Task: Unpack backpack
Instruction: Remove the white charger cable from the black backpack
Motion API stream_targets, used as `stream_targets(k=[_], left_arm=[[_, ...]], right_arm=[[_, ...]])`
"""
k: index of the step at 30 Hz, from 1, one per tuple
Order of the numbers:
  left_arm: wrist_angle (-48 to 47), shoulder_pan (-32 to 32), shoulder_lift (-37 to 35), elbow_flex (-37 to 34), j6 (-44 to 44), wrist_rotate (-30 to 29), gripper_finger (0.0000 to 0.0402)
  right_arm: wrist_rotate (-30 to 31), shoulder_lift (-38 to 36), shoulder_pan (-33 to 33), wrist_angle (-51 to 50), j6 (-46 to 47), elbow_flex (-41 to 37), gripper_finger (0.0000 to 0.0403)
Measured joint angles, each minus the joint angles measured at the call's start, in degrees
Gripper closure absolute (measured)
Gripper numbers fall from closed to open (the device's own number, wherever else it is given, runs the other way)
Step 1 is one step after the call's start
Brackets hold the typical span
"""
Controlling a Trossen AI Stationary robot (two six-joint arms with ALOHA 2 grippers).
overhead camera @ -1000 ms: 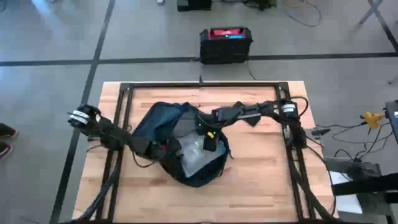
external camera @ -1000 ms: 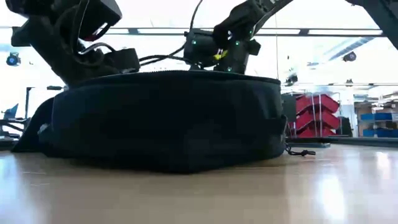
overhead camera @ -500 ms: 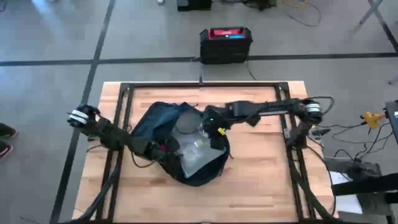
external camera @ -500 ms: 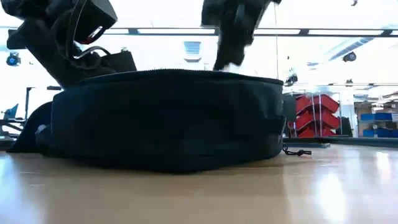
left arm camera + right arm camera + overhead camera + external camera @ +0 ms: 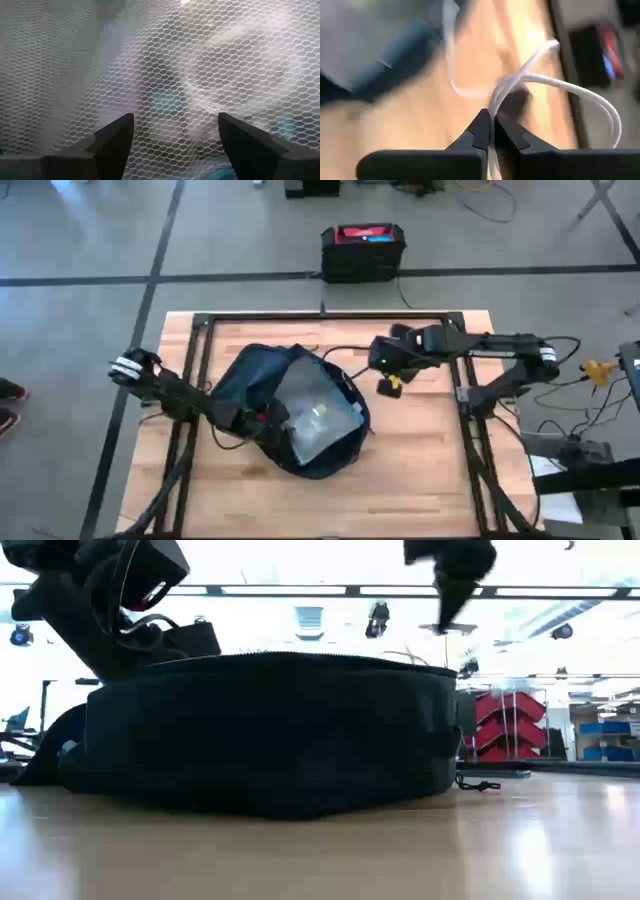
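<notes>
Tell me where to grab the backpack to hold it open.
The backpack lies flat, mouth up, so pinch its right rim from above; that fabric edge looks thin enough. The left tool sits open at the opposite side; the right tool grips a cable.

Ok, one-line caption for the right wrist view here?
Right gripper shut on a white cable, held above the wooden table beside the backpack.

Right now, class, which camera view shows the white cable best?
The right wrist view: the white cable loops out from the shut right end effector, which pinches it. The high view shows only a thin dark line between the backpack and that end effector. In the low view it is too faint to tell; the left wrist view lacks it.
</notes>
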Motion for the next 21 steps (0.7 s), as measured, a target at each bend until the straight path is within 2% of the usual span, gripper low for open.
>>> stream_targets(k=[3,9,14,18,21], left_arm=[[-0.11,0.00,-0.04,0.20,1.00,-0.15,0.0129],[-0.26,0.00,-0.04,0.28,1.17,-0.30,0.0129],[-0.55,0.00,-0.04,0.35,1.13,-0.08,0.0129],[-0.57,0.02,-0.06,0.37,1.16,-0.08,0.0129],[-0.64,0.07,-0.06,0.37,1.43,-0.80,0.0129]], right_arm=[[3.14,-0.16,-1.68,-3.29,3.45,-1.76,0.0402],[15.78,-1.87,-7.02,-8.22,12.68,-6.02,0.0402],[18.96,-5.73,-13.18,-8.07,14.38,-7.74,0.0402],[16.60,-10.04,-16.73,-3.61,11.07,-7.81,0.0402],[5.05,-13.67,-18.05,4.44,4.93,-7.83,0.0402]])
